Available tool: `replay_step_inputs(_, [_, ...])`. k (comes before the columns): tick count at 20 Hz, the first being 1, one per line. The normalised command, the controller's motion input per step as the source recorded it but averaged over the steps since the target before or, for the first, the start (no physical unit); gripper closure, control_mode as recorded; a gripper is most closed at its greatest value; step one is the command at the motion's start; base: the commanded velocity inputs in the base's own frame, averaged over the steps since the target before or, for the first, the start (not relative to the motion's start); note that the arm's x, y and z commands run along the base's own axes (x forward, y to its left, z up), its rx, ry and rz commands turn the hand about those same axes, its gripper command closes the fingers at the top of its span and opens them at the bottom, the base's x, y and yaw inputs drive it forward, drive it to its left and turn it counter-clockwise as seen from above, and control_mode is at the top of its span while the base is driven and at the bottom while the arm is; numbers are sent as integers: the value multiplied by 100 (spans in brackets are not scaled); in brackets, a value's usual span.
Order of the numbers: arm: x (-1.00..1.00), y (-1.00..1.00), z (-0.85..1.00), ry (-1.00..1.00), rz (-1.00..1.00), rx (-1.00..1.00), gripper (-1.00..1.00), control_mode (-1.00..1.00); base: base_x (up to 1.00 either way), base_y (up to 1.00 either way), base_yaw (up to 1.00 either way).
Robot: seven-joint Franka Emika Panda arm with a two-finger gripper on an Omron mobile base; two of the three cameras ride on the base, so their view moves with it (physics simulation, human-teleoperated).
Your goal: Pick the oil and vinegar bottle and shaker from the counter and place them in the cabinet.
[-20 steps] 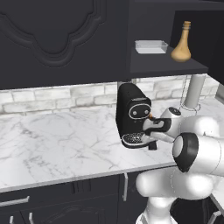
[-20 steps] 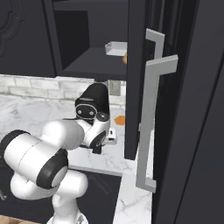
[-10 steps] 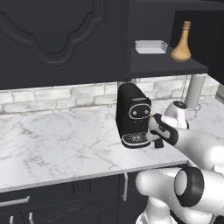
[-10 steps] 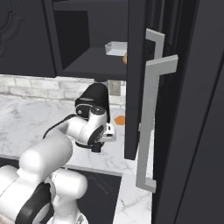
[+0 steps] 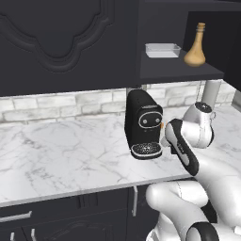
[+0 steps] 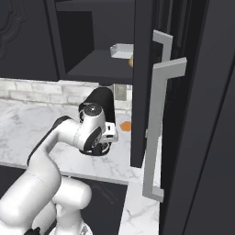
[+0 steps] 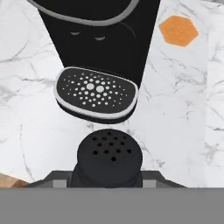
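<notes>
Shaker (image 7: 109, 157) handling is the step we are watching, and we are reading the left base view from its left side across.

The counter (image 5: 61, 150) is lying bare on the left, just as it was a second ago. Next comes the black coffee machine (image 5: 143, 124), which is not moving.

Just right of its drip tray, the gripper (image 7: 109, 179) is staying low at the counter while the rest of the arm is swinging. The elbow is dropping out of the left base view and the dark forearm is now crossing in front of the wrist.

In the hand view we are seeing the shaker's perforated top seated between the two finger tips, with the jaws half closed and holding steady. We are judging them clamped on the shaker. We cannot tell whether its base is off the marble. An orange hexagon (image 7: 178, 30) is lying on the counter beyond it.

Further right and higher, the cabinet (image 5: 179, 73) is standing open. On its shelf a white tray (image 5: 162, 49) is sitting, and the oil and vinegar bottle (image 5: 195, 47) is standing upright beside it, unmoved.

For us that means the bottle's half is done. The arm is repositioning for the lift toward the shelf, and the open door (image 6: 142, 92) is hanging close on the right.
</notes>
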Motion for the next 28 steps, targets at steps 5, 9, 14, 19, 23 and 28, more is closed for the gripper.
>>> replay_step_inputs(5, [-2,0,75,-11,0,0,100,-100,0,0,0])
replay_step_inputs(9, [-7,-2,73,-15,0,0,100,-100,0,0,0])
replay_step_inputs(14, [-4,-5,67,-19,0,0,100,-100,0,0,0])
replay_step_inputs(19, [0,-1,54,-22,0,0,100,-100,0,0,0])
replay_step_inputs(23, [0,-1,60,-22,0,-1,100,-100,0,0,0])
replay_step_inputs(28, [0,0,54,-22,0,-2,100,-100,0,0,0])
